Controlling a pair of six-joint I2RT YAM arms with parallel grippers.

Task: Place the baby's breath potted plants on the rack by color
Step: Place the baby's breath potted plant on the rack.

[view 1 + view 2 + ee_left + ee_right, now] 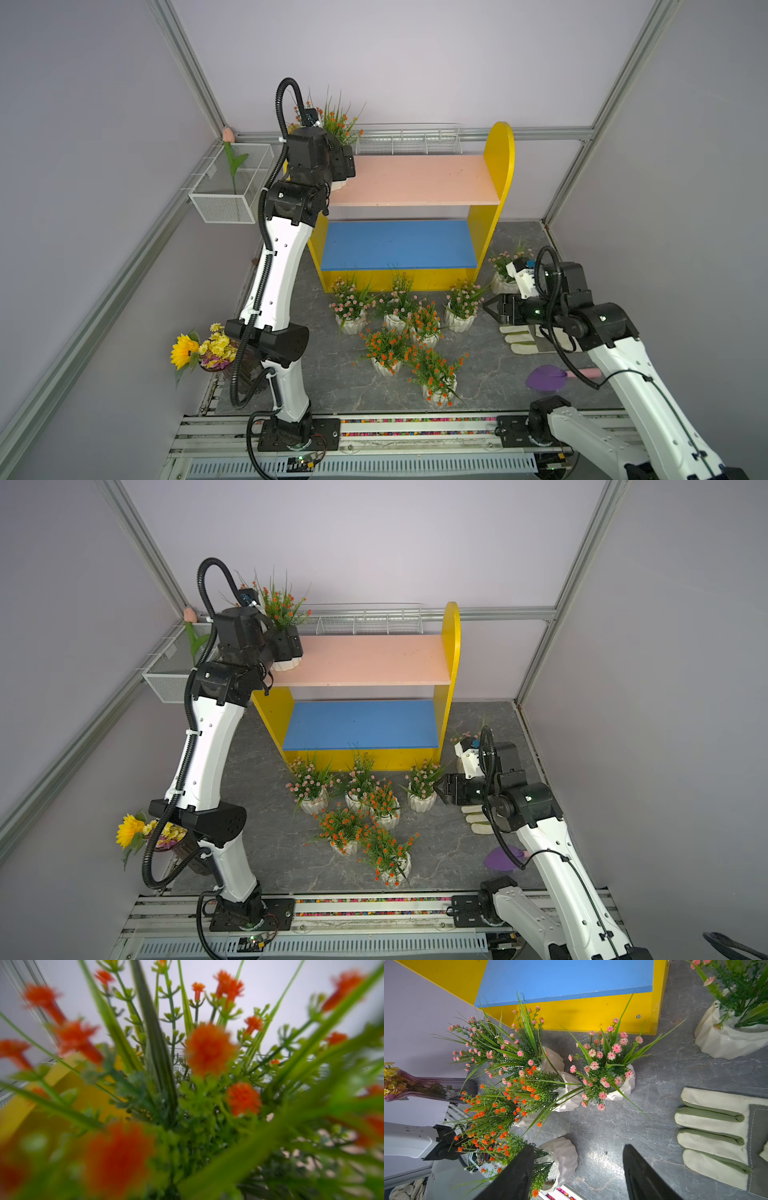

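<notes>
Matte lilac walls (415,62) edged with ribbed aluminium rails close in a grey floor slab (490,374) veined like marble. At the back stands the rack (503,158). It has flat yellow side panels with rounded tops, a faintly speckled peach-pink upper board (415,178) and a smooth blue lower board (399,245). One orange plant (282,604), wiry green sprigs with tiny tufted blossoms, sits at the left end of the upper board in its white ribbed pot (286,665). On the floor in front of the rack cluster three more orange plants (386,349) and three pink plants (349,299), all in the same faceted white pots. A fourth pink plant (505,264) stands by the rack's right panel. A cream fabric glove (523,338) lies flat near it.

The left gripper (289,646) is down at the pot on the upper board, its black body covering the pot's upper part. I cannot tell whether its jaws press the pot or stand clear, and the left wrist view shows only blurred orange blossoms. The right gripper (490,309) hovers well above the floor near the glove, just beside a pink plant. In the right wrist view its dark wedge-shaped fingers (643,1176) stand wide apart, gripping nothing.
</notes>
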